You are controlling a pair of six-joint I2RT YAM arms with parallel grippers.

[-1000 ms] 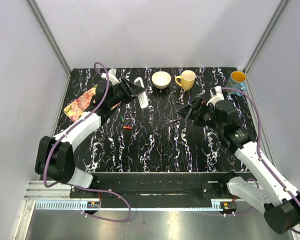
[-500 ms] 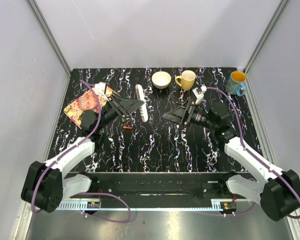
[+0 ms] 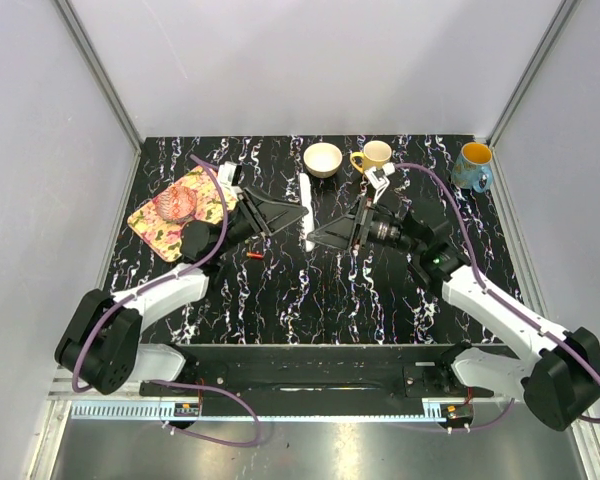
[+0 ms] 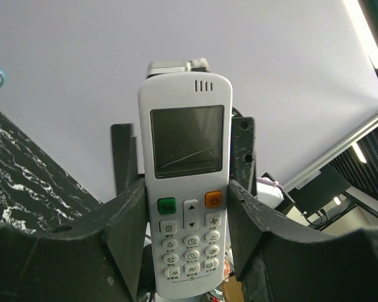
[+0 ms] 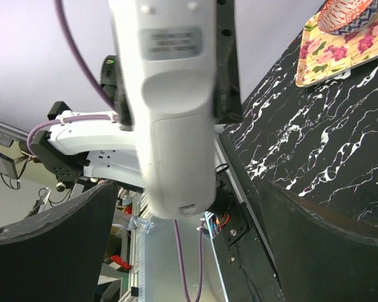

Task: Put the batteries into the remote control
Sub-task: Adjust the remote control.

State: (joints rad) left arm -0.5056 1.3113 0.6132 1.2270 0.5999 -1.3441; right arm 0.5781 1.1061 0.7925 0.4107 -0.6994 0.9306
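My left gripper (image 3: pixel 292 213) is shut on the white remote control (image 3: pixel 306 212) and holds it above the table's middle, edge-on to the top camera. In the left wrist view the remote (image 4: pixel 186 151) shows its screen and buttons, clamped at its lower half between my left gripper's (image 4: pixel 186 242) fingers. My right gripper (image 3: pixel 320 234) is open, right beside the remote. In the right wrist view the remote's back (image 5: pixel 173 107) with its closed cover hangs between the wide-open fingers (image 5: pixel 53 251), untouched. A small red item (image 3: pixel 254 256), perhaps a battery, lies on the table.
A cream bowl (image 3: pixel 323 159), a yellow mug (image 3: pixel 374 157) and a blue mug (image 3: pixel 473 165) stand along the far edge. A floral tray (image 3: pixel 160 222) with a small patterned bowl (image 3: pixel 177 203) lies at the left, and also shows in the right wrist view (image 5: pixel 340 44).
My left gripper has lifted the remote and carried it right, toward the table's middle. My right arm has swung left until its open gripper is at the remote.
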